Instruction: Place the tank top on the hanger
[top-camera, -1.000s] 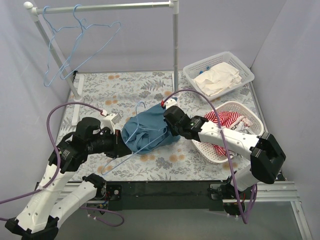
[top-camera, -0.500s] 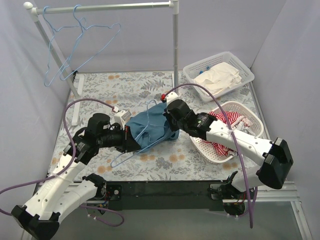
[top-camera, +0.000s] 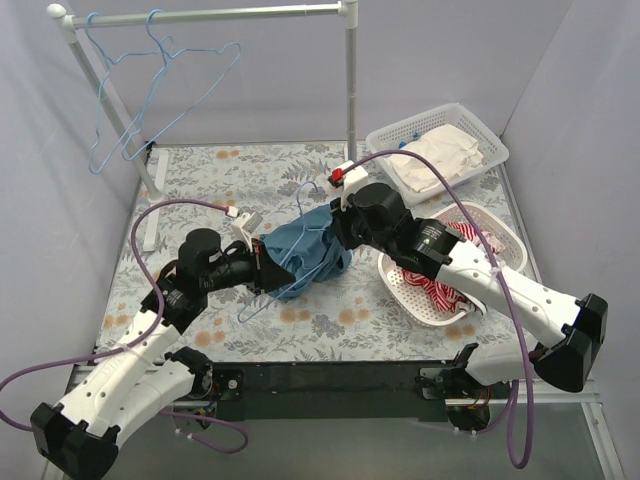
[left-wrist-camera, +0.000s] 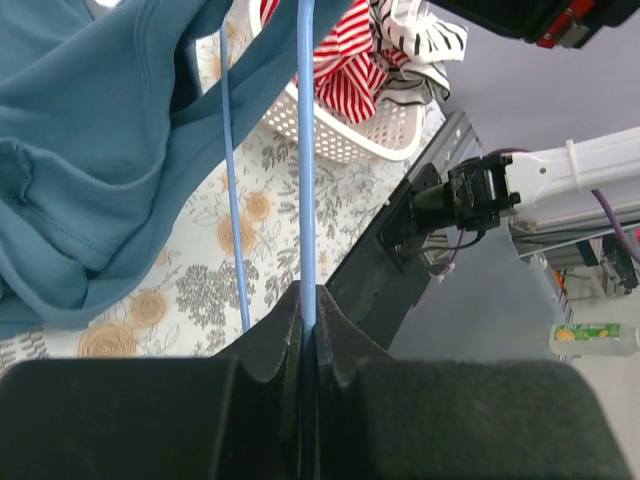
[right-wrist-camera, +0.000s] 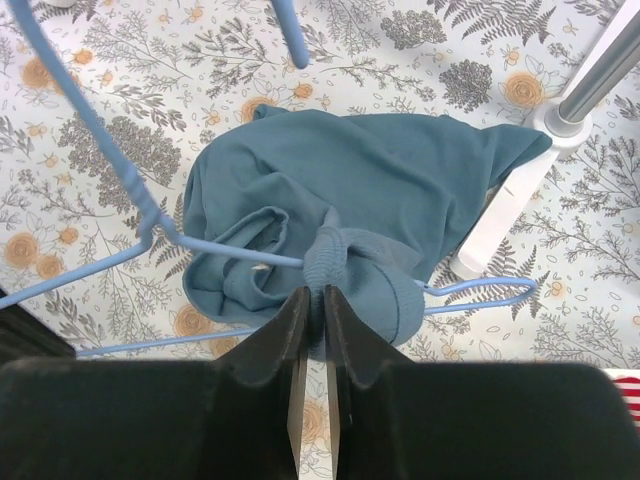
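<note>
The tank top (top-camera: 305, 255) hangs in a bunch between the two arms, over the middle of the flowered bench (top-camera: 200, 180). Whether its lowest fold touches the bench cannot be told.

The left claw (left-wrist-camera: 308, 315) is clenched on one thin wire of the hanger (left-wrist-camera: 304, 150), which runs straight up from between the fingers. A second wire runs just beside it. The upper ends of both are cut off at the edge of the left wrist view.

The right claw (right-wrist-camera: 312, 295) is clenched on a rolled band of the teal cloth. The cloth is too twisted to tell whether this band is a strap or a hem. In the right wrist view one hanger wire goes into the folds, and a bent corner of the frame comes out on the other side. How much of the frame sits inside the garment is hidden.

From above, the right claw is mostly covered by the wrist and the cloth, and only the hook rises clear behind the bunch.

The striped garment (left-wrist-camera: 345, 50) lies in a white basket (left-wrist-camera: 370, 135), both partly cut off in the left wrist view.
</note>
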